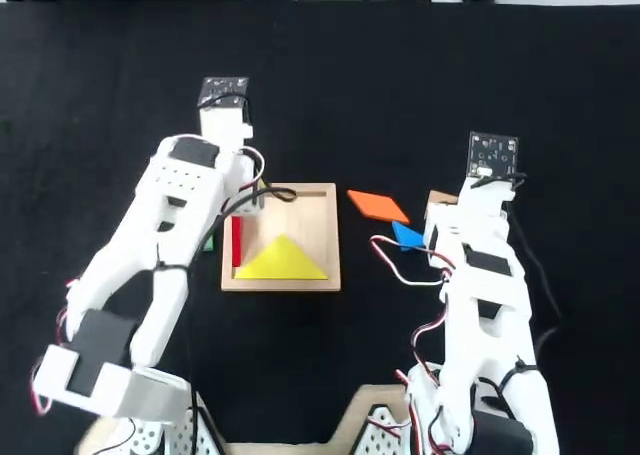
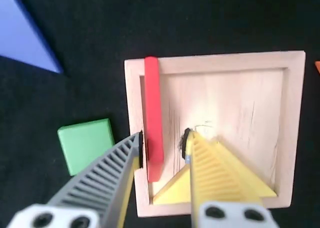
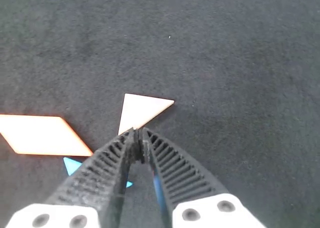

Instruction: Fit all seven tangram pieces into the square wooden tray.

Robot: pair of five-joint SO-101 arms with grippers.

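The square wooden tray (image 1: 329,237) (image 2: 296,133) holds a yellow triangle (image 1: 283,260) (image 2: 240,180) in its near part. A red piece (image 1: 236,241) (image 2: 152,102) runs along one side wall, one end riding up on the rim. My left gripper (image 1: 246,201) (image 2: 162,145) hangs open over it, one finger on each side of the red piece. Beside the tray on the cloth lie an orange parallelogram (image 1: 378,205) (image 3: 42,135), a small blue triangle (image 1: 406,235) (image 3: 71,165) and a pale triangle (image 1: 440,199) (image 3: 141,109). My right gripper (image 3: 137,138) is shut and empty just above them.
A green square (image 2: 85,144) (image 1: 209,243) lies outside the tray beside the red piece's wall. A large blue triangle (image 2: 25,37) rests farther off on the black cloth. Bare black cloth stretches across the far half of the table.
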